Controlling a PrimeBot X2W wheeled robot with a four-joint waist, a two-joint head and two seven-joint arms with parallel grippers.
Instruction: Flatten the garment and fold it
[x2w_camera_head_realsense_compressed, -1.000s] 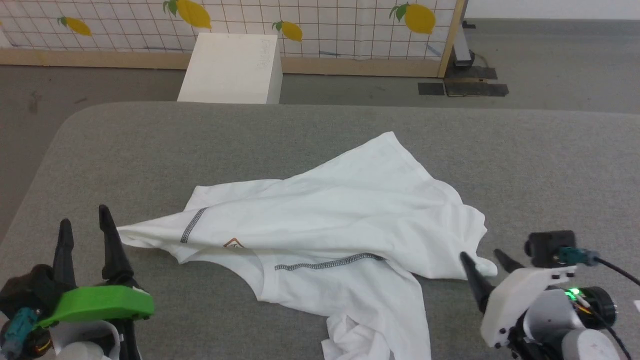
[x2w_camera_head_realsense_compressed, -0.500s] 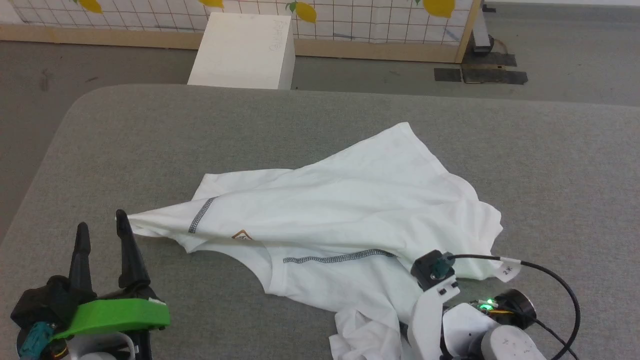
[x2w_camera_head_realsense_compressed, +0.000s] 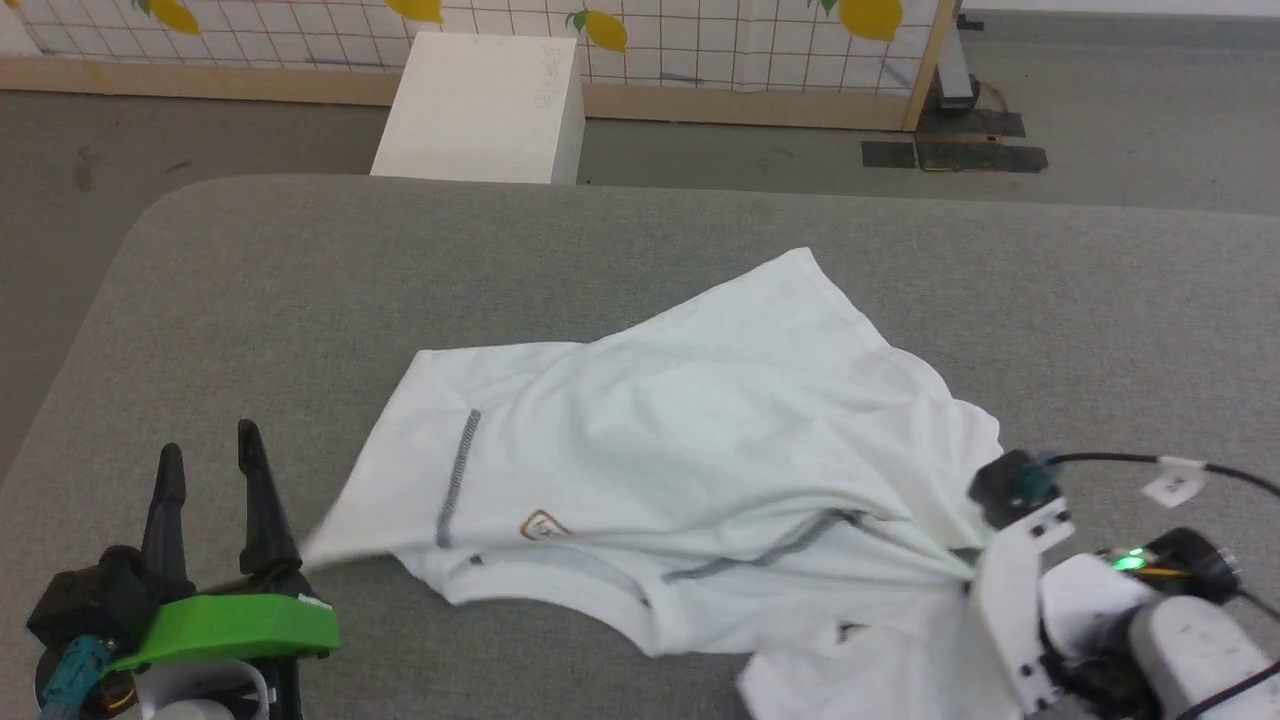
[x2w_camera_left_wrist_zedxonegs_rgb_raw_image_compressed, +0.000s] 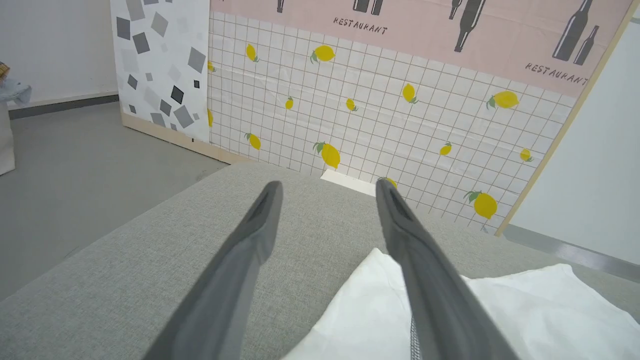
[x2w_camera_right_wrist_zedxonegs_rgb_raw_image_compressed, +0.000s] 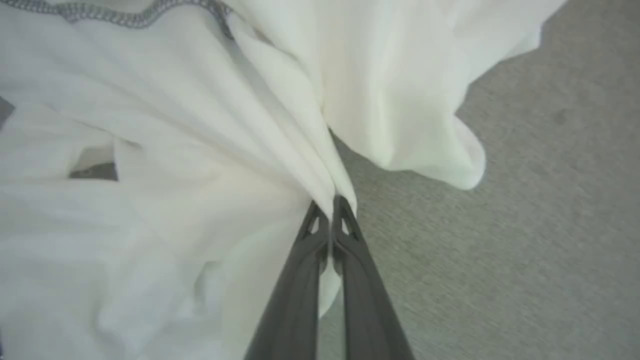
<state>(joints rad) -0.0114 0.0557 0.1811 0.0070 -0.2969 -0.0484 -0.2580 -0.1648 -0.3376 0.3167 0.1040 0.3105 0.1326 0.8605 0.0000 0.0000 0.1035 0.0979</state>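
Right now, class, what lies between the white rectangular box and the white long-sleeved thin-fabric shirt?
Bare grey fabric-covered table separates box and shirt, in the head view.

Left wrist view: pink wall panel (x2w_camera_left_wrist_zedxonegs_rgb_raw_image_compressed: 425, 30) with bottle silhouettes, "RESTAURANT" printed twice in black, upper middle and far right.

Head view: chest patch (x2w_camera_head_realsense_compressed: 543, 524) on shirt (x2w_camera_head_realsense_compressed: 700, 400), lettering too small to read. Cable tag (x2w_camera_head_realsense_compressed: 1175, 483) blurred. Faint marks on white box (x2w_camera_head_realsense_compressed: 480, 100), illegible.

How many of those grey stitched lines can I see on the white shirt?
2. One stitched line runs up the shirt's left side beside the brown patch; the other line slants toward the right gripper. Folds may hide more.
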